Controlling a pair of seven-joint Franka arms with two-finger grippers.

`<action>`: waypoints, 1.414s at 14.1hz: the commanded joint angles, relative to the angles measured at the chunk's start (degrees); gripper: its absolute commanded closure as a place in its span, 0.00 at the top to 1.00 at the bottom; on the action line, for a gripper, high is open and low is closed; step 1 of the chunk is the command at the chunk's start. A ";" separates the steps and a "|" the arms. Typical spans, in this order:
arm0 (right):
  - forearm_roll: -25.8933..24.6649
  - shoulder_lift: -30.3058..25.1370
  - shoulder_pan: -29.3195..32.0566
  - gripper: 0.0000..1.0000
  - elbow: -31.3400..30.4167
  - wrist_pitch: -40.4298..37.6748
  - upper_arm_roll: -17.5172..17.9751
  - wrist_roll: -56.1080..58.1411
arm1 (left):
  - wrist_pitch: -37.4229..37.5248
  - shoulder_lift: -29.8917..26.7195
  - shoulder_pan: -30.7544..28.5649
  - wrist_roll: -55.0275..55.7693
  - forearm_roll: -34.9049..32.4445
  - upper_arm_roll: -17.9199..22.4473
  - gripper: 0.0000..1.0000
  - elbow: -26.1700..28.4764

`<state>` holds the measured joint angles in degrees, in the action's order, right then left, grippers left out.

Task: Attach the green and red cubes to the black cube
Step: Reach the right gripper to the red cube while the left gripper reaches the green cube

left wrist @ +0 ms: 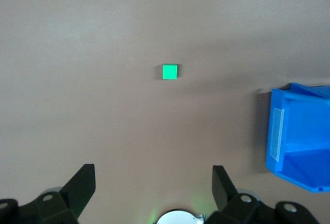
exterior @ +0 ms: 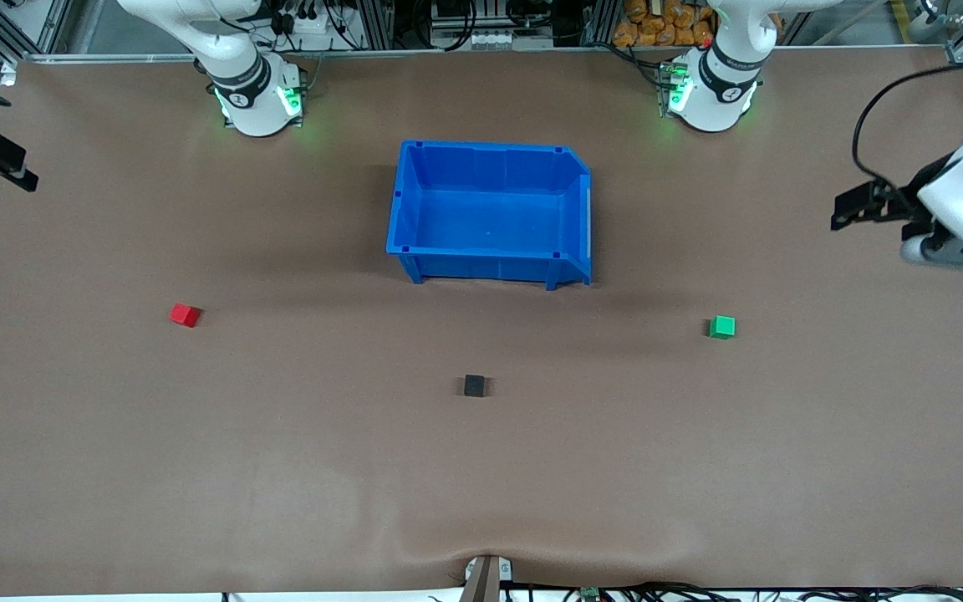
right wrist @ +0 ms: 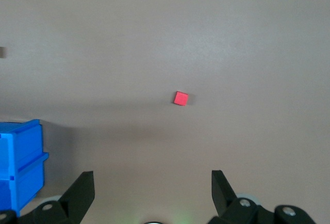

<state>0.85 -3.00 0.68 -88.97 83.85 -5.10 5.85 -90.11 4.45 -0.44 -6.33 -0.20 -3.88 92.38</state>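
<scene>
On the table (exterior: pixel 114 468) we hover both claws, left (left wrist: pixel 153 183) and right (right wrist: pixel 152 185), wide open and empty, each over its end, since the green cube (exterior: pixel 722 327), red cube (exterior: pixel 185 314) and black cube (exterior: pixel 474 385) lie well apart.

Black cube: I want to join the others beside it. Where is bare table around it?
Bare table rings the black cube: a wide strip toward the red cube, another toward the green cube, and everything nearer the camera. Only the blue bin, farther from the camera, takes up room.
</scene>
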 commanded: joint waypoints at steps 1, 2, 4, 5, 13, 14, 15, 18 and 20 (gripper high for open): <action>-0.24 5.11 0.37 1.00 4.24 0.08 0.00 0.39 | -3.22 1.96 0.00 0.09 0.99 -0.16 1.00 2.09; -0.50 5.20 0.03 1.00 4.07 0.00 0.00 -0.31 | -4.62 2.31 -0.26 0.09 1.16 -0.16 1.00 2.97; -0.24 8.16 0.72 1.00 3.54 1.30 -0.17 -0.40 | -8.66 3.27 -0.44 0.09 1.25 -0.16 1.00 5.69; 0.03 10.19 1.77 1.00 3.54 3.14 -0.17 -0.40 | -11.38 3.98 -0.44 0.26 1.25 -0.16 1.00 7.62; 2.75 26.36 4.94 1.00 2.84 14.31 -0.09 0.39 | -39.24 12.33 2.02 8.25 0.55 -0.60 1.00 24.06; 3.89 28.64 6.16 1.00 2.49 16.41 0.00 0.39 | -43.01 12.51 2.46 8.61 0.20 -0.51 1.00 26.95; 5.55 32.76 6.78 1.00 2.57 17.04 -0.09 0.39 | -48.27 12.86 2.20 8.62 0.20 -0.51 1.00 29.76; 6.09 39.02 6.26 1.00 2.40 17.31 0.00 0.30 | -57.00 16.01 2.20 8.53 0.20 -0.51 1.00 33.13; 6.01 40.17 5.91 1.00 2.31 17.48 0.00 0.48 | -58.86 18.12 2.37 8.35 -0.76 -0.42 1.00 33.13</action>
<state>6.19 36.57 6.49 -88.09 102.37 -5.58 5.98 -146.62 21.23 1.65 1.53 0.02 -4.46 125.16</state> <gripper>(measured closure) 0.000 0.000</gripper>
